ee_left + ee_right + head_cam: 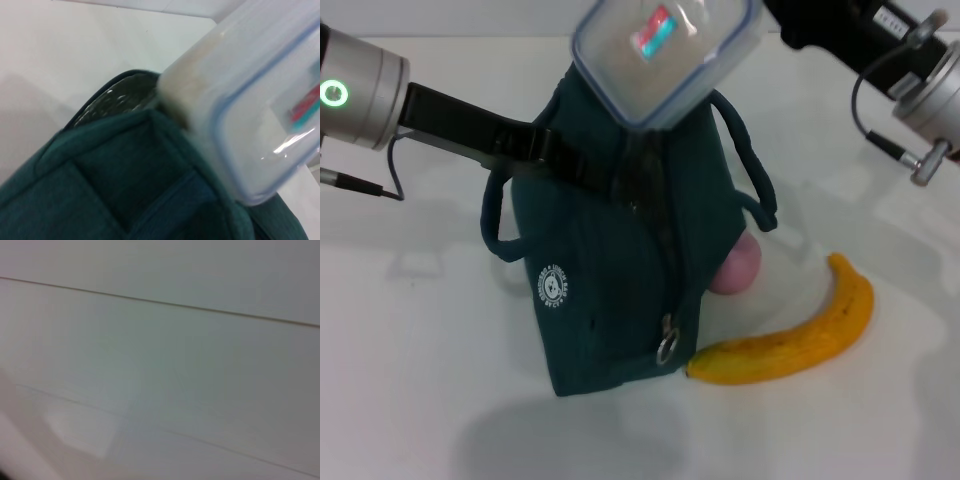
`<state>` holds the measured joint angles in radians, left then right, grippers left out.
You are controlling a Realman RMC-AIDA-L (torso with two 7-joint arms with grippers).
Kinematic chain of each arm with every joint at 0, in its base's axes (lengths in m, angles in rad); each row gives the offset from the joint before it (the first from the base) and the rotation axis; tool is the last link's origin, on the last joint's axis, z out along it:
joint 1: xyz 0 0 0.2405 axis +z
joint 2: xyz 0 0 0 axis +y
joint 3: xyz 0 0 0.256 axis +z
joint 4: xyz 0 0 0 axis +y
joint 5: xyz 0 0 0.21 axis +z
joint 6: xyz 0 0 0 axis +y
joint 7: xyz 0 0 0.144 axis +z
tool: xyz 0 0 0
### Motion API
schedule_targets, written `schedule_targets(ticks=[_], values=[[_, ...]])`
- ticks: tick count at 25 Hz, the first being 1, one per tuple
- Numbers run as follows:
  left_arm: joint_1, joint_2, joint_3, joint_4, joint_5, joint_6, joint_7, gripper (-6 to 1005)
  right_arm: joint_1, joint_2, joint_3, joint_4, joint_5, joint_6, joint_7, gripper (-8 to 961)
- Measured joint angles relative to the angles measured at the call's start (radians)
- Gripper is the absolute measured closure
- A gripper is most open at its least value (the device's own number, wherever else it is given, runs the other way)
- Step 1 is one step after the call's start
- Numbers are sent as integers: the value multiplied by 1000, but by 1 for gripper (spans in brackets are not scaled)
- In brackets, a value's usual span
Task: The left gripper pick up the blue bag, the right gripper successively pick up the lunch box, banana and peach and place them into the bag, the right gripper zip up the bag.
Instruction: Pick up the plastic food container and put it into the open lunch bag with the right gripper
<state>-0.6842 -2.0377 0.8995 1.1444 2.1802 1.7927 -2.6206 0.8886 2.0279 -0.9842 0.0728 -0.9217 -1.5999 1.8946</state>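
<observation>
The blue bag [610, 290] stands tilted on the white table, its ring zipper pull [665, 350] hanging low at the front. My left gripper [555, 155] is shut on the bag's upper edge by a handle. The lunch box [665, 55] hangs tilted over the bag, its lower corner still above the mouth. In the left wrist view that corner of the lunch box [250, 115] is still above the bag [100, 190] and its foil lining [115, 102]. My right gripper [772, 18] is at the box's far end. The peach [738, 265] and the banana [800, 340] lie right of the bag.
The white table [420, 400] stretches bare to the left and front of the bag. Grey cables [880, 110] loop off the right arm at the upper right. The right wrist view holds only a plain pale surface.
</observation>
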Motion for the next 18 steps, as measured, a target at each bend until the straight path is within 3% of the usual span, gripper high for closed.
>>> schedule_targets(ticks=[6, 18], values=[[11, 1, -4, 0, 5, -30, 5, 964, -7, 0, 6, 17, -89, 98, -24, 786], [14, 4, -4, 0, 6, -35, 10, 964, 62, 0, 10, 25, -155, 125, -55, 756]])
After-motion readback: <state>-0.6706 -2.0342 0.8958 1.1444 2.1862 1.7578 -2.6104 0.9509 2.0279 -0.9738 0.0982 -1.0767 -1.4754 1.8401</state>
